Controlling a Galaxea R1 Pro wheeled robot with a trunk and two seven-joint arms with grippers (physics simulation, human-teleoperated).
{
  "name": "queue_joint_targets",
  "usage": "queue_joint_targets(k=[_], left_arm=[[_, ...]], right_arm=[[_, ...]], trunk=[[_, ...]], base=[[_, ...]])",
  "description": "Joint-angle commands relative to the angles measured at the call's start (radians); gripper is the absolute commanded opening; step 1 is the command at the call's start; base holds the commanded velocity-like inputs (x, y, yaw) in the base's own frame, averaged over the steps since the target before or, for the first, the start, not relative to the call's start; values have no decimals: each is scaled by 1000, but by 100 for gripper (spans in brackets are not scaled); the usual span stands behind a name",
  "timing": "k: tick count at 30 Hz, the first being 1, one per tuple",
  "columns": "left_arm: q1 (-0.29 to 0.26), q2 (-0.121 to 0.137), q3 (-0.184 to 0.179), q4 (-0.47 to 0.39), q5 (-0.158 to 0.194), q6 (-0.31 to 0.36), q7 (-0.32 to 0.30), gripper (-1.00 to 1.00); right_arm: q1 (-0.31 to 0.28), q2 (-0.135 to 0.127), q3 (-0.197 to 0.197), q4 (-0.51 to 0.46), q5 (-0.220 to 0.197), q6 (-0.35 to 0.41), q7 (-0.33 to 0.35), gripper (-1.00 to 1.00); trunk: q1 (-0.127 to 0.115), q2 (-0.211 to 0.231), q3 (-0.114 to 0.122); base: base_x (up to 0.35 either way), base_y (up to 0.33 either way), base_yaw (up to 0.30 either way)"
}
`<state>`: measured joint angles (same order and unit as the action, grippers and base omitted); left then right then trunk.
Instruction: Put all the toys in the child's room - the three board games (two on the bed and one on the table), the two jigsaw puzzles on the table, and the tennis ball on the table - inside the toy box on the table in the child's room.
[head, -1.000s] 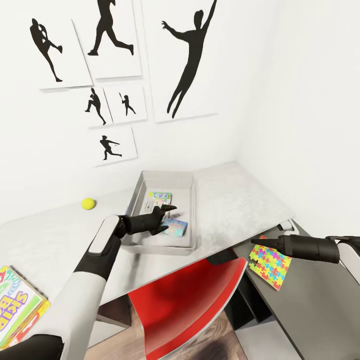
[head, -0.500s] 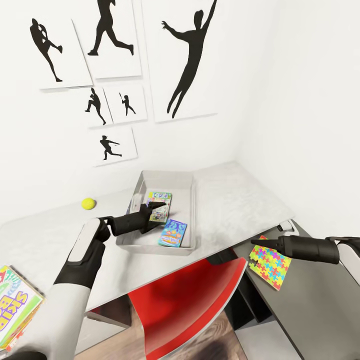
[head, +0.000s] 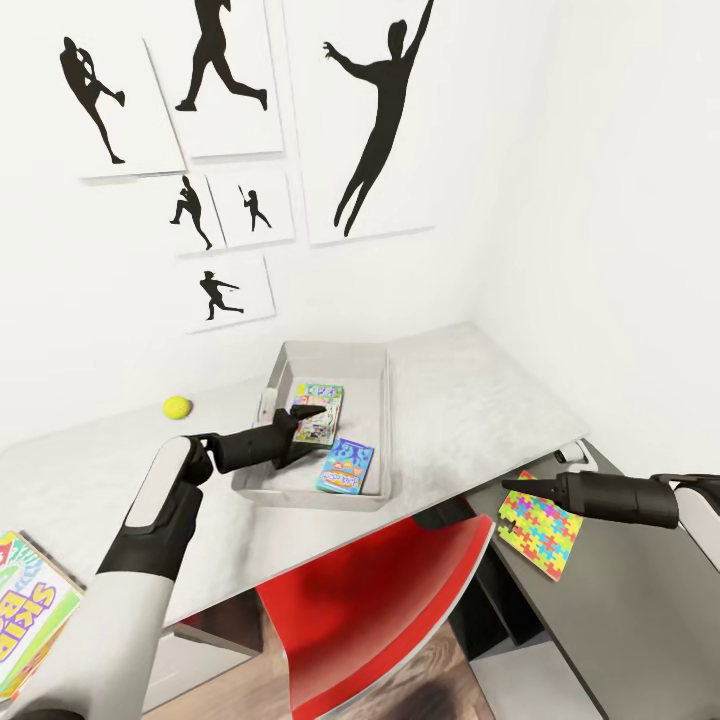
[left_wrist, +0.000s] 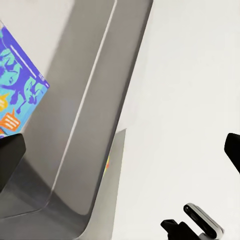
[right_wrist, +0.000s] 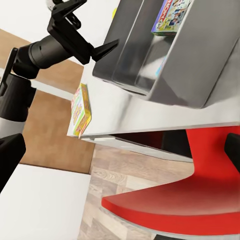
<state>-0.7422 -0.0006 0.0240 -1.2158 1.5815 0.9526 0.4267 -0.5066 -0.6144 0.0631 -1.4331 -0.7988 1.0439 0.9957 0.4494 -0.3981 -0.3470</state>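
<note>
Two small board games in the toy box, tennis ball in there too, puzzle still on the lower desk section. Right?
Not quite: the tennis ball is not in the toy box. The head view shows it on the table, beside the box on the left arm's side. The rest holds: two small board games lie in the box, and a jigsaw puzzle sits on the lower desk section.

Left gripper (right_wrist: 107, 48) at toy box (right_wrist: 170, 70) wall; red chair (right_wrist: 175, 200) below.
</note>
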Motion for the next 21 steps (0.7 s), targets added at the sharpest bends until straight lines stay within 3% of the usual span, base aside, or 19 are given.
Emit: queue_joint_targets(k=[1,6,16,17,21], left_arm=[[0,1,2,-11,11,3,23,100],[6,2,3,-58,13,3,61,100],[35,3,-4,-253,12,5,108,100],[40,2,-19,-319,11,5,114,100],[43,-4,-50,-354,10,5,118,100]], right_arm=[[-1,-1,1,0,0,3,3,100],[0,-1,1,0,1,3,4,100],[4,-1,2,-2,1,3,5,100],[5,-1,2,-6,2,3,6,100],[7,-1,1,-10,2,3,6,100]], trunk=[[1,-2,-2],[1,-2,-2],[1,-2,-2],[1,-2,-2],[1,-2,-2]], base=[[0,0,0],[0,0,0],[0,0,0],[0,0,0],[0,0,0]])
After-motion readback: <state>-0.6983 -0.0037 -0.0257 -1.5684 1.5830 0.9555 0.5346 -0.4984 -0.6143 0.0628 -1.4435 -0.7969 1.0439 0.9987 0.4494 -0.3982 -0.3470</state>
